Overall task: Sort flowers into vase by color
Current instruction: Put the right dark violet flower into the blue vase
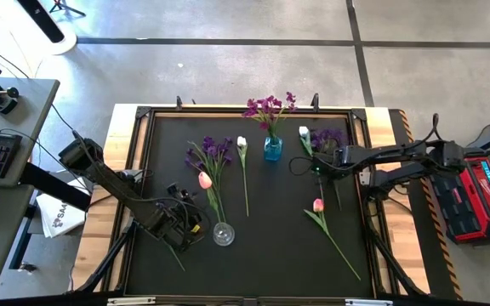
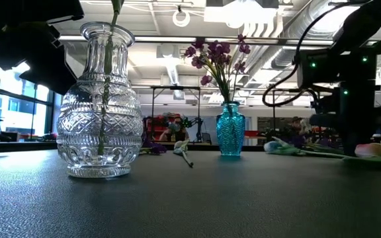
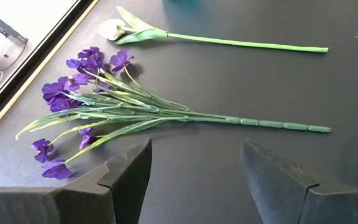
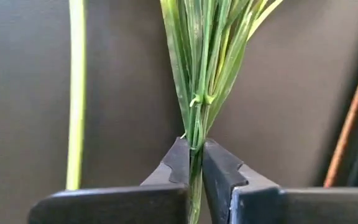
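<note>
A clear glass vase (image 1: 223, 234) (image 2: 101, 99) stands near the table's near edge. A pink tulip (image 1: 204, 179) has its stem (image 2: 113, 26) in it and leans toward the far side. My left gripper (image 1: 183, 224) (image 3: 194, 180) is open just left of that vase, touching nothing. Ahead of it a purple sprig (image 3: 98, 106) and a white tulip (image 3: 126, 28) lie flat. A blue vase (image 1: 272, 149) (image 2: 231, 129) holds purple blooms. My right gripper (image 1: 316, 167) (image 4: 194, 146) is shut on a second purple sprig (image 1: 326, 138), which lies beside another white tulip (image 1: 304, 132). My right gripper pinches the purple sprig's stem (image 4: 196, 124) between its two fingertips (image 4: 178, 158), just below where the leaves fan out. The gripper reaches in from the table's right side. I cannot tell whether the sprig is lifted off the table.
A second pink tulip (image 1: 318, 205) lies on the right part of the mat, its stem running toward the near right corner. The white tulip's stem (image 4: 75, 93) runs close beside the held sprig. A raised frame (image 1: 143, 115) borders the black mat. Bare mat lies in the near middle.
</note>
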Robot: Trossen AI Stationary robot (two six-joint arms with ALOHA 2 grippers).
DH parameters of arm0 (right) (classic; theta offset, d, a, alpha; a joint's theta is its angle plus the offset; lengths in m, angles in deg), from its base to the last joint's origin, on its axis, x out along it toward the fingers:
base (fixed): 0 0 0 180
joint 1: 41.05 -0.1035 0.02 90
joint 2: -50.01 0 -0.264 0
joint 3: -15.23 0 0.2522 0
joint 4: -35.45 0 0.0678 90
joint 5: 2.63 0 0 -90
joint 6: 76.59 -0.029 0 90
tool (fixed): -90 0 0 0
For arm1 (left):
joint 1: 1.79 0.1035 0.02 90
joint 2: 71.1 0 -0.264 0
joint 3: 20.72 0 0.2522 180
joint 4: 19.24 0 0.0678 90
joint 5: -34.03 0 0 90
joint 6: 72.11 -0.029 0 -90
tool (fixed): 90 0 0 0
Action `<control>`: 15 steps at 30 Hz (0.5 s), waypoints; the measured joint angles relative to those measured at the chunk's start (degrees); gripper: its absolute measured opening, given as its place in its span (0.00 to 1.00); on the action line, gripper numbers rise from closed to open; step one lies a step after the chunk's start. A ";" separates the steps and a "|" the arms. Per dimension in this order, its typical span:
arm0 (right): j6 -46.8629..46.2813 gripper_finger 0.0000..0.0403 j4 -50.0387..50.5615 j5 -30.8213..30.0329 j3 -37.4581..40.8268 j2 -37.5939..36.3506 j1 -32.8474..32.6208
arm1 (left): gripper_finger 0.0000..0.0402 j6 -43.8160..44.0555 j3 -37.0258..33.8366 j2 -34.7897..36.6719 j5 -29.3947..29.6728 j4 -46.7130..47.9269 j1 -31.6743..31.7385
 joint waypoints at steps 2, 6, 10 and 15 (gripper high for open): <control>0.30 0.02 0.30 -1.87 0.12 -0.67 -0.44 | 0.58 0.03 0.00 0.00 0.00 0.00 0.00; -1.29 0.01 0.59 -6.90 0.22 -4.94 -2.91 | 0.58 0.03 0.00 0.00 -0.13 -0.04 0.00; -2.63 0.00 0.08 -12.11 0.20 -11.75 -6.36 | 0.58 0.05 0.00 0.00 -0.43 -0.09 0.02; 0.67 0.00 -5.14 -20.72 0.17 -21.09 -11.96 | 0.58 0.02 0.00 0.02 -0.46 -1.20 0.02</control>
